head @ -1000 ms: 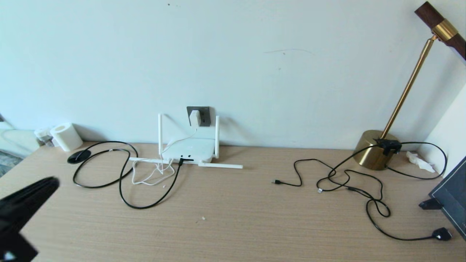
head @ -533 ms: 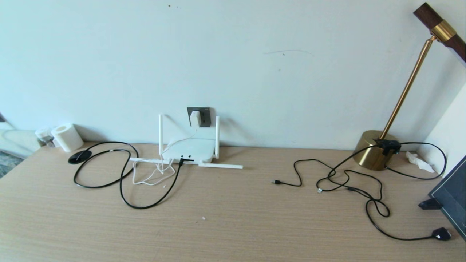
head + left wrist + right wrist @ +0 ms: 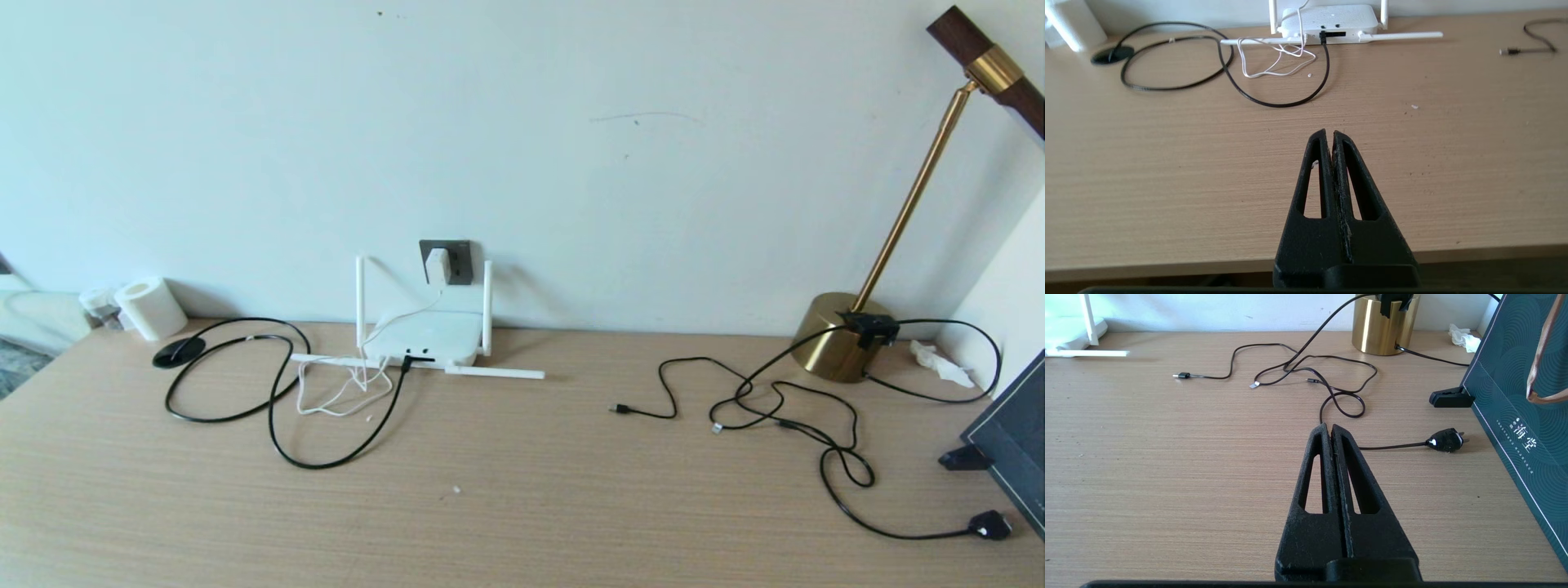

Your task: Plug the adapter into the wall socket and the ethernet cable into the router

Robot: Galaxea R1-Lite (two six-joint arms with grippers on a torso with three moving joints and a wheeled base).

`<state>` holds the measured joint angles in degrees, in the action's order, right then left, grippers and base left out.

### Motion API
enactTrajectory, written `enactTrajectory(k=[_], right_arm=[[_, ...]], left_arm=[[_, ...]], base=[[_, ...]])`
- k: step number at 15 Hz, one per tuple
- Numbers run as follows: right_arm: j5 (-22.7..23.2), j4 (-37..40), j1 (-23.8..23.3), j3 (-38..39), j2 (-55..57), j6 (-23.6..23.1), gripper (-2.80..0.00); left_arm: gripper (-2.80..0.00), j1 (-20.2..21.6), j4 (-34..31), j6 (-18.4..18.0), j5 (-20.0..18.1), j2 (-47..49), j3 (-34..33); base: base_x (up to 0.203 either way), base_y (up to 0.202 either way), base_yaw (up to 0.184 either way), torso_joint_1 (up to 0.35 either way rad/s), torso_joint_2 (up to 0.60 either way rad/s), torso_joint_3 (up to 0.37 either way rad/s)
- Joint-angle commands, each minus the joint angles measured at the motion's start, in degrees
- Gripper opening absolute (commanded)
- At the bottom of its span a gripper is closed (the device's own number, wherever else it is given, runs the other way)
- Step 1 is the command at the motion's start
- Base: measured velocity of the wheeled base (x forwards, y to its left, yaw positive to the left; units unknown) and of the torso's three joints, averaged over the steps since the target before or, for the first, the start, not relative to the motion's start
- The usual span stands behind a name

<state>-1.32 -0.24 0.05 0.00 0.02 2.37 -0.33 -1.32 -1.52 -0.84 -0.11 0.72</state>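
Adapter (image 3: 437, 265) sits in the wall socket (image 3: 447, 260), and the ethernet cable (image 3: 326, 457) ends with its plug at the router (image 3: 424, 336) front edge on the desk (image 3: 522, 490); both look done. The left gripper (image 3: 1329, 134) and right gripper (image 3: 1328, 428) hang over the near desk edge, fingers pressed together, holding nothing. I think the good step now is only to check that both plugs are fully seated, without pulling the loops.

Tabletop (image 3: 571, 490) shows matt pale wood grain; router (image 3: 424, 336) looks smooth white plastic; lamp base (image 3: 829, 339) gleams like brushed brass; both pincers, left (image 3: 1329, 134) and right (image 3: 1328, 428), rough matt black plastic; bag (image 3: 1527, 416) matt dark paper
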Motion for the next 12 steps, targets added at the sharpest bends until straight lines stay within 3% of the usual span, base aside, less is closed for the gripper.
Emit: enactTrajectory(k=[1,12], right_arm=[[0.0,0.0,0.0,0.0,0.0,0.0,-2.80],[-0.1,-0.3,0.0,0.0,0.0,-0.1,-2.80]], left_arm=[[-2.80,0.0,-0.2,1.0,0.9,0.0,-0.1],[-2.80,0.4,2.0,0.9,0.9,0.1,-0.8]], base=[[0.000,0.000,0.000,0.000,0.00,0.000],[0.000,0.000,0.000,0.000,0.00,0.000]])
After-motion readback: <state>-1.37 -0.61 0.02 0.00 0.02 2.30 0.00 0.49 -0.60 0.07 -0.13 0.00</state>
